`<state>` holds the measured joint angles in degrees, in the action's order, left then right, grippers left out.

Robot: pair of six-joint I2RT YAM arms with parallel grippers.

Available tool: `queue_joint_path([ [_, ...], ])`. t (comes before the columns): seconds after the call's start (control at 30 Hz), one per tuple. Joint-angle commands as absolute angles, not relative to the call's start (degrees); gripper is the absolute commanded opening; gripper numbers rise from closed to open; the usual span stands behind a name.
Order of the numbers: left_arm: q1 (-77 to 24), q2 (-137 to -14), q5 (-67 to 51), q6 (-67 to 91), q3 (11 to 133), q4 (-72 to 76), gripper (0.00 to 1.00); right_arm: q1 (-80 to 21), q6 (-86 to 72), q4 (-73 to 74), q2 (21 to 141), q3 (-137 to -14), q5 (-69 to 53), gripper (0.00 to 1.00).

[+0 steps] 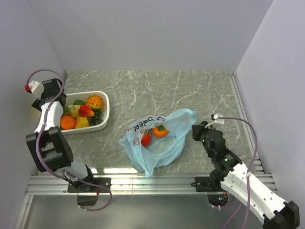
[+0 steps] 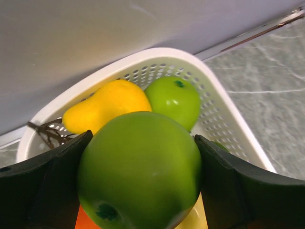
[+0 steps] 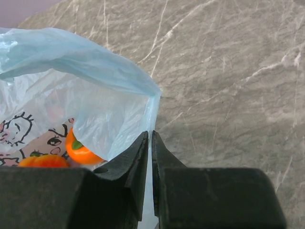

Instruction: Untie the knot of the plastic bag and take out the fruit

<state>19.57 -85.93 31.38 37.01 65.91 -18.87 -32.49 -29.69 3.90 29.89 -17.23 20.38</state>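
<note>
Over on the worktop (image 1: 190, 90), the plastic bag (image 1: 178, 121) lies mid-scene with fruit (image 1: 160, 130) inside, basket (image 1: 106, 109) far left. Left wrist: left fingers (image 2: 47, 181) clamp a green apple (image 2: 140, 167) above that basket. Right wrist: right fingers (image 3: 128, 171) pinch the bag's edge.

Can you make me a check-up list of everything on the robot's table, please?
Surface: grey marbled table, no spills seen.
Job's things: plastic bag mid-table, with a persimmon and a red fruit inside.
Clutter: white basket at the left, holding toy fruit.
Grippers: left gripper shut on a green apple above the basket; right gripper pinching the bag's edge.
Cables: a purple cable loops beside each arm.
Surroundings: plain pale walls.
</note>
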Motion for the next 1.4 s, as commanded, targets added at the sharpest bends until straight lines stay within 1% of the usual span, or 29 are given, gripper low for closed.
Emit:
queue_joint_path([
  [0.0,21.7,-88.8,27.1,39.8,67.8,-16.2,0.64,-32.8,-28.9,3.5,30.8,-19.3,20.6,0.14],
  [0.07,21.9,-89.6,26.5,40.0,67.6,-16.0,0.72,-32.8,-29.1,3.9,31.1,-19.6,20.6,0.14],
  [0.1,22.0,-90.1,26.4,40.1,67.5,-15.8,0.80,-32.8,-29.3,4.0,31.0,-19.7,20.6,0.14],
  [0.17,22.0,-90.3,25.4,39.9,67.3,-15.6,0.85,-32.8,-29.2,4.0,30.8,-19.7,20.6,0.14],
  [0.2,22.0,-90.5,25.2,40.0,67.2,-15.7,0.91,-32.7,-29.3,3.9,30.7,-19.8,20.7,0.14],
  [0.3,22.0,-90.4,24.3,40.0,67.1,-15.9,0.99,-32.7,-29.1,4.0,30.7,-20.0,20.9,0.14],
  [0.53,21.5,-87.9,23.4,40.2,67.5,-17.8,0.99,-32.7,-28.9,4.0,30.4,-20.0,21.0,0.14],
  [0.67,18.7,-83.2,23.4,39.2,67.2,-18.2,0.99,-32.8,-28.6,3.5,30.8,-20.0,21.3,0.14],
  [0.83,7.3,-74.1,25.7,36.1,67.8,-19.8,0.99,-32.9,-28.5,2.6,31.2,-20.1,21.3,0.14],
  [0.87,2.6,-72.9,26.4,35.6,67.9,-19.9,0.99,-32.9,-28.3,2.4,31.2,-20.2,21.2,0.14],
  [0.93,-2.3,-69.9,26.7,34.2,68.0,-20.0,0.99,-32.8,-28.2,1.8,31.6,-20.3,20.9,0.14],
  [0.97,-6.4,-68.7,25.8,34.1,68.2,-21.3,0.99,-32.8,-28.0,1.6,31.7,-20.3,20.7,0.14],
  [1.03,-10.4,-68.2,23.6,34.2,68.9,-23.2,0.99,-32.8,-27.9,1.1,32.0,-20.3,20.7,0.14],
  [1.07,-15.3,-67.9,22.0,34.2,69.1,-24.9,0.99,-32.7,-27.9,0.9,32.1,-20.2,20.7,0.14],
  [1.13,-21.0,-67.7,20.7,33.3,69.1,-26.2,0.98,-32.8,-27.8,0.4,32.2,-20.1,20.7,0.14],
  [1.17,-27.0,-67.7,20.5,33.4,69.2,-27.1,0.98,-32.8,-27.8,0.3,32.2,-20.0,20.7,0.14],
  [1.23,-33.5,-68.2,21.3,34.8,69.7,-30.0,0.98,-32.8,-27.9,0.2,32.2,-20.0,20.7,0.14],
  [1.27,-39.8,-69.2,22.6,35.4,69.9,-30.8,0.98,-32.8,-27.9,0.2,32.2,-20.0,20.7,0.14],
  [1.33,-45.7,-70.4,23.4,37.0,70.0,-32.5,0.98,-32.8,-27.9,0.2,32.2,-19.8,20.7,0.14],
  [1.37,-50.6,-72.0,23.8,37.3,70.7,-33.0,0.97,-32.8,-28.0,0.2,32.1,-19.7,20.7,0.14],
])
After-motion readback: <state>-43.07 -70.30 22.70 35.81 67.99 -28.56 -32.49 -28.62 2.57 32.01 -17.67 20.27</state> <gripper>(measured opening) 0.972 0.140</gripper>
